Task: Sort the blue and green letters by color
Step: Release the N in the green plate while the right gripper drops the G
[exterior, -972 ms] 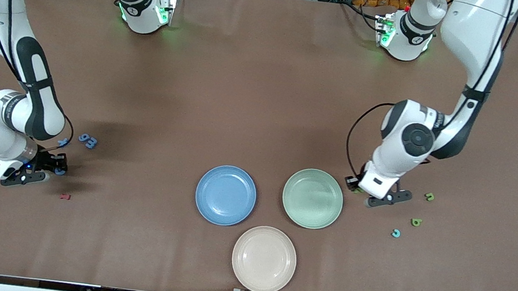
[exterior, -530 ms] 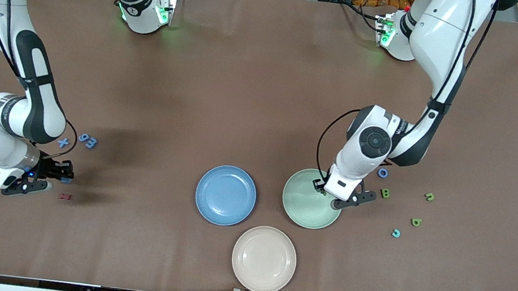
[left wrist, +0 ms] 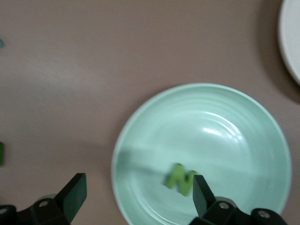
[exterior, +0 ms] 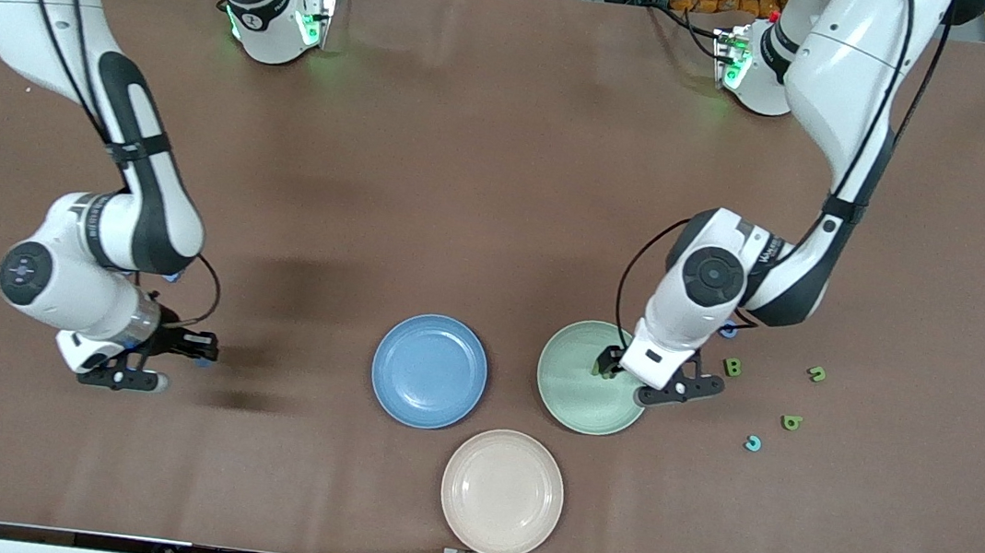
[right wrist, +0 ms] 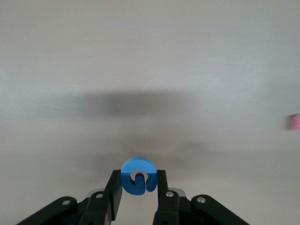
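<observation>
Two grippers are observed. The left gripper (left wrist: 138,197) is held over the green plate (left wrist: 243,117), fingers spread wide; a blurred olive-green letter (left wrist: 179,178) is seen between them, just beside one finger, over the plate's inside. The right gripper (right wrist: 139,190) is clamped on a blue letter (right wrist: 138,174), a rounded, slotted shape, above bare bench (right wrist: 150,56).

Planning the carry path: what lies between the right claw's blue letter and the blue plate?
Bare table only, per the front view, between the blue letter in the right claw and the blue plate.
</observation>
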`<state>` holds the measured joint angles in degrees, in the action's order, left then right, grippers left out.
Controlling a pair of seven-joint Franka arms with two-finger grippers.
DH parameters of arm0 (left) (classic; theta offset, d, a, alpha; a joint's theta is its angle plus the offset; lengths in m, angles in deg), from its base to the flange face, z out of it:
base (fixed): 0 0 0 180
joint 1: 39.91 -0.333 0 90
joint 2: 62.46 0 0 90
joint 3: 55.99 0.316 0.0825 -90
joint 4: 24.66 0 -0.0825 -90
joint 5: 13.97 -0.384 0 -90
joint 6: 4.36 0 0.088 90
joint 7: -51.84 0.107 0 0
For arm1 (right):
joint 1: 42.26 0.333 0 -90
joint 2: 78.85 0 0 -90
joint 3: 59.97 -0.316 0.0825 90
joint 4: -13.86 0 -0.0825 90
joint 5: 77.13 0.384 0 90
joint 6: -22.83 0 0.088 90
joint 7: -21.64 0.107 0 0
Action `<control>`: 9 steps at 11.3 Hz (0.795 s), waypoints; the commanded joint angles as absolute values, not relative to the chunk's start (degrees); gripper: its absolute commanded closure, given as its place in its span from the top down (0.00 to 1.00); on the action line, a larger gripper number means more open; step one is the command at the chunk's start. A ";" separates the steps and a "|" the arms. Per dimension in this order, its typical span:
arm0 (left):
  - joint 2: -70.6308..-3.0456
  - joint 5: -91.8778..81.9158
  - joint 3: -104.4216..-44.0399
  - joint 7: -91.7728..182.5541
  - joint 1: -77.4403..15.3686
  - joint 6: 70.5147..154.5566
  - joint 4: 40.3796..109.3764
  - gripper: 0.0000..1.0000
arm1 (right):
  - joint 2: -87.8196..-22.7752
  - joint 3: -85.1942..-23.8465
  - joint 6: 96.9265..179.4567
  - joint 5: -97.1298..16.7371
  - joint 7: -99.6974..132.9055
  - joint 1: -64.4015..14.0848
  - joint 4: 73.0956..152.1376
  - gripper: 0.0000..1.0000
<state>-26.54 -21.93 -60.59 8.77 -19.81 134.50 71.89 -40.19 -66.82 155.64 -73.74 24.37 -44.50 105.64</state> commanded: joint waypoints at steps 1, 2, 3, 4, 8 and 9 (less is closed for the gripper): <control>-29.85 -23.29 -62.75 19.63 -26.79 133.62 76.05 1.00 | -39.92 -66.74 154.76 -73.35 41.27 -37.44 103.07 0.00; -29.94 -23.29 -63.46 23.59 -29.34 133.62 77.02 1.00 | -39.30 -66.74 155.11 -73.35 46.54 -34.99 102.81 0.00; -30.03 -23.29 -63.90 27.80 -31.36 133.62 77.99 1.00 | -38.43 -66.65 155.37 -72.48 52.43 -31.92 101.93 0.00; -30.29 -23.29 -64.25 31.76 -33.30 133.71 79.04 1.00 | -37.72 -66.65 155.37 -71.34 56.92 -29.71 100.10 0.00; -32.22 -23.38 -65.31 38.04 -38.05 134.32 84.40 1.00 | -35.88 -66.65 162.28 -52.57 64.95 -23.99 97.71 0.00; -32.92 -23.38 -65.40 38.39 -38.93 134.41 85.81 1.00 | -34.91 -66.65 166.32 -49.13 65.49 -22.58 97.62 0.00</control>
<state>-28.86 -22.02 -64.26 37.17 -36.62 133.89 80.34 -37.78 -66.98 159.92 -57.23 62.28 -25.49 99.83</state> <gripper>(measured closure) 0.000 0.661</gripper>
